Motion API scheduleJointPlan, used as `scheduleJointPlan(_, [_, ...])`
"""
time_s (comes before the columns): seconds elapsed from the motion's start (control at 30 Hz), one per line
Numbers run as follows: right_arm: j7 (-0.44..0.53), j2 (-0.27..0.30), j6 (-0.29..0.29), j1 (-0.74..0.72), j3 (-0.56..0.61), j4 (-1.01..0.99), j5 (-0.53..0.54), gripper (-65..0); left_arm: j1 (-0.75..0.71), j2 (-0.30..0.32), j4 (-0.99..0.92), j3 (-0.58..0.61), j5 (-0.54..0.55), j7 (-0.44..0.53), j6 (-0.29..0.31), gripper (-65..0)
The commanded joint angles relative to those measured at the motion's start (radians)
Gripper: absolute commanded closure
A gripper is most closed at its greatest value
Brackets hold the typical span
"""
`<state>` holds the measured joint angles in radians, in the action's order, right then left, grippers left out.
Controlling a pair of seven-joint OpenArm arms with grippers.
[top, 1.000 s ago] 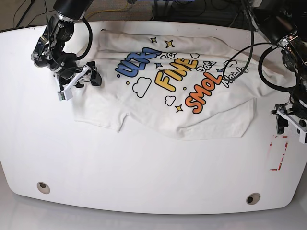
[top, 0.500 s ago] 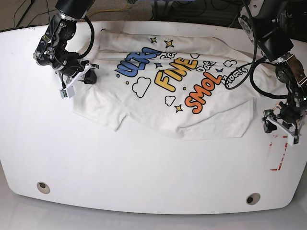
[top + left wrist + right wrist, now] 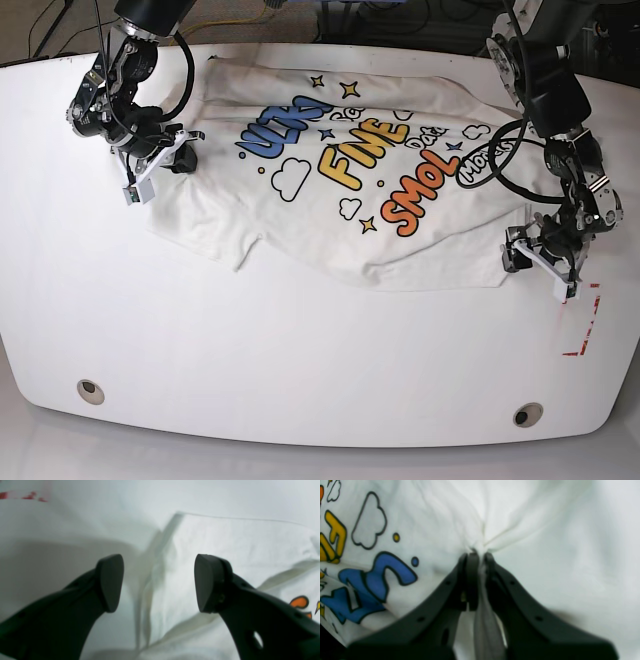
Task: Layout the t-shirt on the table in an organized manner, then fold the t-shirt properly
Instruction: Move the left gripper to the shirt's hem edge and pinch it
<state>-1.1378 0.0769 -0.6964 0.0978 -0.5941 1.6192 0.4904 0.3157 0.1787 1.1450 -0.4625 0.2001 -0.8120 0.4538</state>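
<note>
The t-shirt [image 3: 350, 190] lay print-up across the table's [image 3: 300, 350] far half, long axis crosswise. The right gripper [image 3: 477, 555] pinched its fabric; the left gripper [image 3: 158, 582] gaped wide, empty.

the left gripper [image 3: 158, 582] is seen from behind, its two dark, matte plastic fingers [image 3: 110, 582] spread wide with nothing held between the pads. below the gap a vertical fold edge of the white cotton t-shirt [image 3: 225, 545] is seen, running down the middle of the frame. the cloth is spread to the right of that edge, with a straight hem line across the top. a raised crease is crossed by the right finger. orange and yellow print fragments [image 3: 300, 602] are cut off at the right border. the glossy white table [image 3: 62, 530] is visible on the left, with blurred red dashed marks [image 3: 25, 495] at top left.
</note>
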Motion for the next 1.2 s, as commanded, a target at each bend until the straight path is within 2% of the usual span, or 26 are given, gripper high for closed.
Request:
scheduleJointPlan(0.0, [0.011, 0.011, -0.002, -0.011, -0.002, 0.023, 0.018, -0.2, 0.026, 0.014, -0.035, 0.0, 0.009, 0.056, 0.003, -42.1])
scheduleJointPlan(0.2, [0.011, 0.011, -0.002, -0.011, -0.002, 0.037, 0.02, -0.2, 0.075, 0.012, -0.142, 0.012, 0.008, 0.098, 0.003, -42.1])
scheduleJointPlan(0.4, [0.011, 0.011, -0.002, -0.005, -0.002, 0.048, 0.02, -0.2, 0.121, 0.014, -0.256, 0.086, 0.011, 0.128, 0.003, -42.1])
scheduleJointPlan(0.6, [0.011, 0.01, -0.002, -0.007, 0.0, 0.048, 0.02, -0.2, 0.129, 0.012, -0.28, 0.132, 0.014, 0.135, 0.003, -41.1])
scheduleJointPlan(0.67, [0.011, 0.008, -0.002, -0.007, 0.0, 0.048, 0.02, -0.2, 0.129, 0.011, -0.279, 0.14, 0.014, 0.133, 0.003, -38.9])
scheduleJointPlan(0.8, [0.011, 0.008, -0.002, -0.007, 0.0, 0.048, 0.02, -0.2, 0.129, -0.006, -0.279, 0.14, 0.014, 0.131, 0.003, -28.3])
scheduleJointPlan(0.87, [0.011, 0.01, -0.002, -0.008, 0.0, 0.048, 0.02, -0.2, 0.129, -0.006, -0.279, 0.14, 0.014, 0.128, 0.003, -26.0])
scheduleJointPlan(1.03, [0.011, 0.013, -0.002, -0.011, 0.0, 0.048, 0.02, -0.2, 0.125, -0.002, -0.279, 0.14, 0.014, 0.079, 0.006, -28.2])
scheduleJointPlan(1.17, [0.011, 0.013, -0.002, -0.013, 0.0, 0.048, 0.02, -0.2, 0.121, 0.0, -0.279, 0.143, 0.009, 0.076, 0.007, -25.1])
